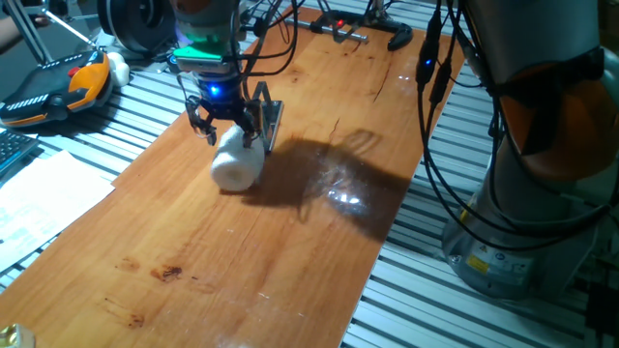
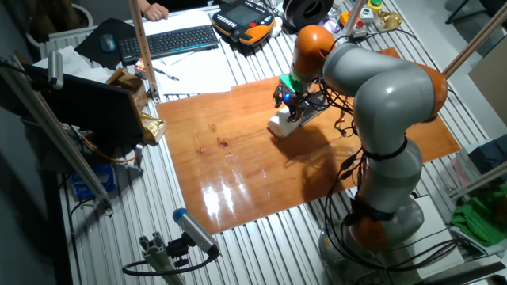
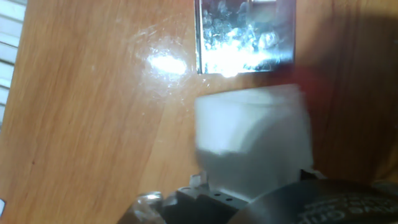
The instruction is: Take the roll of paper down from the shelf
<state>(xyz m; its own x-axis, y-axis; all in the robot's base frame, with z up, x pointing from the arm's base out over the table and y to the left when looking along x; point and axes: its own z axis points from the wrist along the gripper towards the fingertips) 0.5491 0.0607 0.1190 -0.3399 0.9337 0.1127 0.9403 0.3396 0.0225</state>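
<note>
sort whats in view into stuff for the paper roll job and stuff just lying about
For the job:
- small white roll of paper
- small grey metal shelf
- robot's hand

Lying about:
- black keyboard
- orange and black pendant
- black clamp

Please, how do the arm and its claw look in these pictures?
The arm is thick, with rounded grey segments and orange joint bands. Black cables hang along it. The claw is small and black, with a blue light and a green glow above it.

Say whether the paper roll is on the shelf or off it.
Off it, apparently: the roll of paper lies on the wooden table beside the shelf, under the gripper.
</note>
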